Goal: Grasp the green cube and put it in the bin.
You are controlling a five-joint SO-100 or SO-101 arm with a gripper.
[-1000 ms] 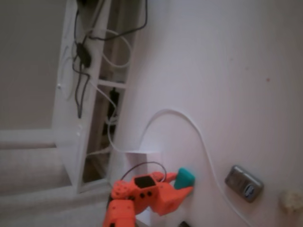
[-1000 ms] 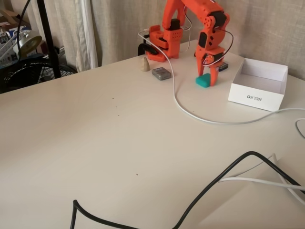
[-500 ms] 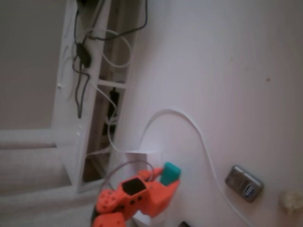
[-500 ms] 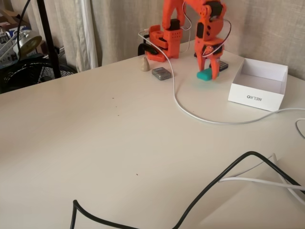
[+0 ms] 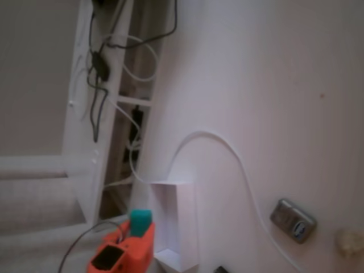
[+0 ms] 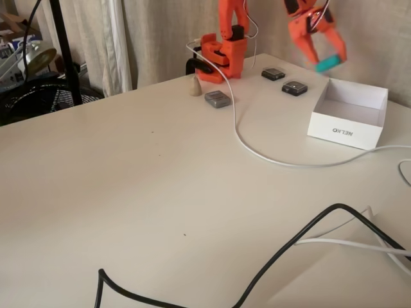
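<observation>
Overall, we count one green cube (image 6: 327, 63), one bin (image 6: 350, 113), one orange arm with one claw (image 6: 324, 58), one grey gadget (image 6: 218, 99), two small dark square gadgets (image 6: 273, 74) behind it, one little beige cone (image 6: 196, 86), one white cable (image 6: 257, 151) and one black cable (image 6: 282, 250) on the tabletop (image 6: 141, 186).

From the tabletop-level fixed view we see the claw raised at the far right, closed on the green cube, which hangs in the air clear of the surface, just above and beyond the far left corner of the bin. The cube looks slightly elongated here, its long axis tilted, the right end higher than the left, pinched between the two fingers.

From the other fixed view, looking down, we see the green cube (image 5: 140, 222) at the bottom, held at the tip of the claw (image 5: 139, 226), just left of the bin (image 5: 181, 224), not over its opening. The bin lies with its long axis running up and down that view, its interior showing nothing inside. The grey gadget (image 5: 293, 220) sits well to the right, beyond the white cable (image 5: 239, 165).
</observation>
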